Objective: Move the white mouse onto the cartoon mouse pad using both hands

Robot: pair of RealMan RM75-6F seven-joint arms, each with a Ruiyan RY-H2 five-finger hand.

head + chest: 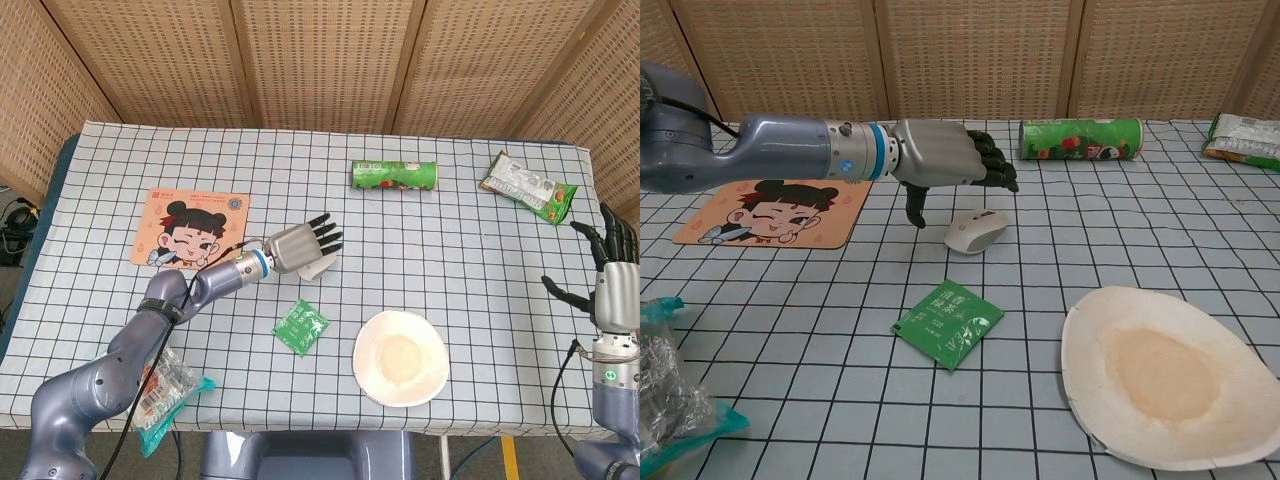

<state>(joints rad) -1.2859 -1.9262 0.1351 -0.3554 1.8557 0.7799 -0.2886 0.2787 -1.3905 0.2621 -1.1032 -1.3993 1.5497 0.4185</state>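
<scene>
Hovering flat with its fingers spread, my left hand (296, 247) (940, 154) hangs just above the small white computer mouse (312, 267) (975, 231) and holds nothing; the thumb points down beside the mouse's left side, and I cannot tell whether it touches. That mouse sits on the checked white-and-black tablecloth surface (460, 240) (1060, 260), near the middle, well apart from the orange cartoon mouse pad with the winking girl's face (190, 228) (765, 212), which lies to my left. My forearm passes just in front of the pad's near right corner.

My right hand (604, 275) stands upright at the far right edge of the surface, fingers apart and empty; only the head view shows it.

Near the mouse lie a small green sachet (301, 326) (948, 323) and a round white paper plate (400, 358) (1165, 375). Farther back rests a green cylindrical can on its side (395, 175) (1080, 138), with a green-and-white snack packet (528, 187) (1244, 138) toward the right corner. A clear plastic snack bag with teal edges (150, 385) (670, 400) sits at the near left.
</scene>
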